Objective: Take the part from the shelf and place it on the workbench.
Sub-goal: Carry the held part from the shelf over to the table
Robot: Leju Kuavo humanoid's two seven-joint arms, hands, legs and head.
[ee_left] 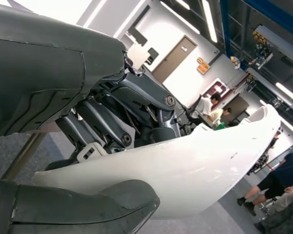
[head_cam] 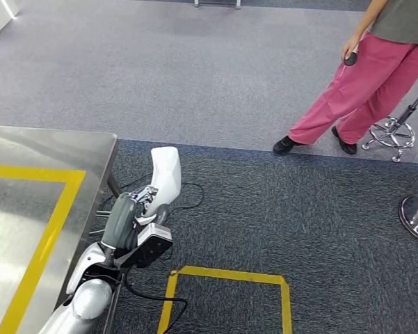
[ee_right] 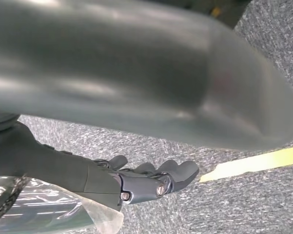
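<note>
One steel workbench [head_cam: 49,149], marked with yellow tape, occupies the left of the head view. Just beside its right edge, the left hand [head_cam: 135,212] grips the white part [head_cam: 165,174], which stands upright above the carpet; thumb and fingers [ee_left: 111,122] clamp its curved shell. Further right, a person [head_cam: 364,90] stands beside a stool [head_cam: 393,129]. The right hand [ee_right: 152,178] hangs over carpet, fingers extended, holding nothing.
</note>
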